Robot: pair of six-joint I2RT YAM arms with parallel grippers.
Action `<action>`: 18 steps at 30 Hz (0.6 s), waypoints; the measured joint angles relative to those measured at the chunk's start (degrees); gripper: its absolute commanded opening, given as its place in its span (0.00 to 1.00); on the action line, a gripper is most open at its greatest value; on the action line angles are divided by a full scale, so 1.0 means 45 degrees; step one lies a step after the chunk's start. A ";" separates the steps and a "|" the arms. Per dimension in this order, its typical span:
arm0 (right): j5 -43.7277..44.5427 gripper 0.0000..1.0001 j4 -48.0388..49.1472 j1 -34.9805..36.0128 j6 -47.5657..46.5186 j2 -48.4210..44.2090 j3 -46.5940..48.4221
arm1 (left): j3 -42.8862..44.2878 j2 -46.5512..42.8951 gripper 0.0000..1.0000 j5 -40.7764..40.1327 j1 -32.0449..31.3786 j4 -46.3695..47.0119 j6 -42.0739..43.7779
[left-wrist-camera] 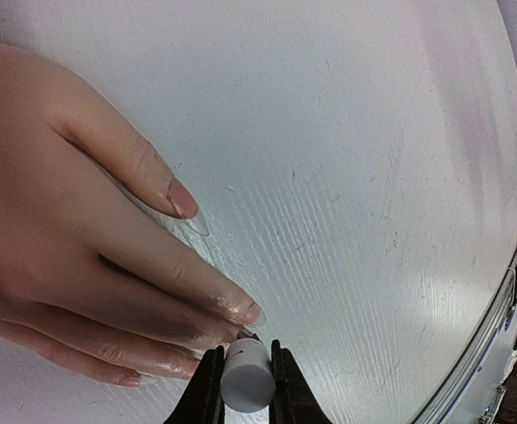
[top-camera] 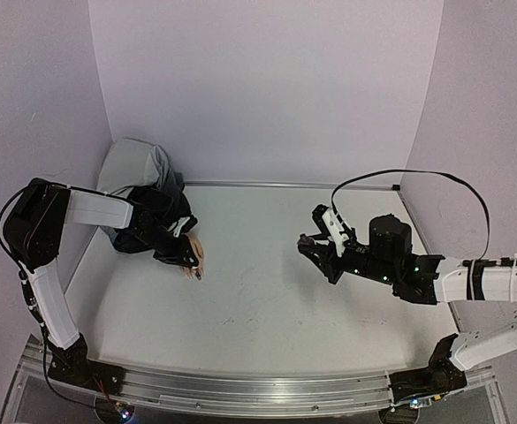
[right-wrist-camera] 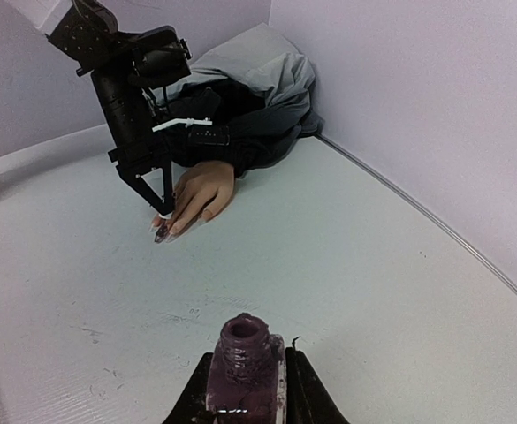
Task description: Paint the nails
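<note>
The peach mannequin hand (left-wrist-camera: 55, 221) lies flat on the table, its nails (left-wrist-camera: 185, 201) pointing toward the table's near edge; one nail (right-wrist-camera: 161, 234) looks dark with polish. My left gripper (left-wrist-camera: 245, 353) is shut on the white brush cap (left-wrist-camera: 247, 382). The dark brush tip (left-wrist-camera: 245, 336) sits at the end of a middle finger, right by its nail (left-wrist-camera: 254, 313). From above, that gripper (top-camera: 190, 262) hovers over the fingertips of the hand (top-camera: 193, 252). My right gripper (right-wrist-camera: 247, 358) is shut on the open purple polish bottle (right-wrist-camera: 245, 367), held upright above the table at the right (top-camera: 315, 247).
A grey and black cloth bundle (top-camera: 143, 172) lies in the back left corner, with the hand's black sleeve (right-wrist-camera: 214, 141) running out of it. Lilac walls (top-camera: 267, 79) close the table on three sides. A metal rail (top-camera: 240, 389) runs along the near edge.
</note>
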 measured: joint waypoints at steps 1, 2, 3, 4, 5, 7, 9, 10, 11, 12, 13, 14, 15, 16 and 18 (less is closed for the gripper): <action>0.0000 0.00 -0.0005 -0.0005 0.0000 0.0000 0.0000 | 0.0000 -0.0005 0.00 0.0000 0.0000 0.0000 0.0000; -0.0005 0.00 -0.0005 0.0000 0.0000 0.0000 0.0000 | 0.0000 -0.0005 0.00 0.0000 0.0000 0.0000 0.0000; 0.0000 0.00 0.0000 -0.0005 0.0000 0.0000 0.0000 | 0.0000 -0.0005 0.00 -0.0005 0.0000 0.0000 0.0005; -0.0005 0.00 0.0000 0.0000 0.0000 0.0000 0.0000 | 0.0000 -0.0005 0.00 -0.0005 -0.0005 -0.0005 0.0005; -0.0005 0.00 0.0000 0.0000 0.0000 0.0000 0.0000 | -0.0005 -0.0005 0.00 -0.0005 -0.0015 -0.0005 0.0005; 0.0000 0.00 0.0000 -0.0005 0.0000 0.0000 0.0000 | -0.0005 -0.0005 0.00 -0.0010 -0.0063 -0.0010 0.0005; -0.0005 0.00 0.0000 -0.0005 0.0000 0.0000 0.0000 | -0.0005 -0.0005 0.00 -0.0005 -0.0092 -0.0015 0.0010; -0.0005 0.00 0.0000 -0.0005 0.0000 0.0000 0.0000 | -0.0005 -0.0005 0.00 -0.0010 -0.0112 -0.0015 0.0010; -0.0005 0.00 0.0000 -0.0005 0.0000 0.0000 0.0000 | -0.0005 -0.0005 0.00 -0.0010 -0.0121 -0.0019 0.0010; -0.0005 0.00 0.0000 -0.0005 0.0000 0.0000 0.0000 | 0.0000 -0.0005 0.00 -0.0010 -0.0146 -0.0024 0.0015; -0.0005 0.00 -0.0005 -0.0005 0.0000 0.0000 0.0000 | -0.0005 -0.0005 0.00 -0.0005 -0.0160 -0.0044 0.0015; -0.0005 0.00 0.0000 -0.0005 0.0000 0.0000 0.0000 | -0.0005 -0.0005 0.00 -0.0010 -0.0170 -0.0068 0.0015; -0.0005 0.00 0.0000 -0.0005 0.0000 0.0000 0.0000 | -0.0005 -0.0005 0.00 -0.0010 -0.0170 -0.0083 0.0015; -0.0005 0.00 0.0000 -0.0005 0.0000 0.0000 0.0000 | -0.0005 -0.0005 0.00 -0.0010 -0.0170 -0.0087 0.0015; -0.0010 0.00 0.0000 -0.0005 0.0000 0.0000 0.0000 | -0.0005 -0.0005 0.00 -0.0010 -0.0175 -0.0087 0.0019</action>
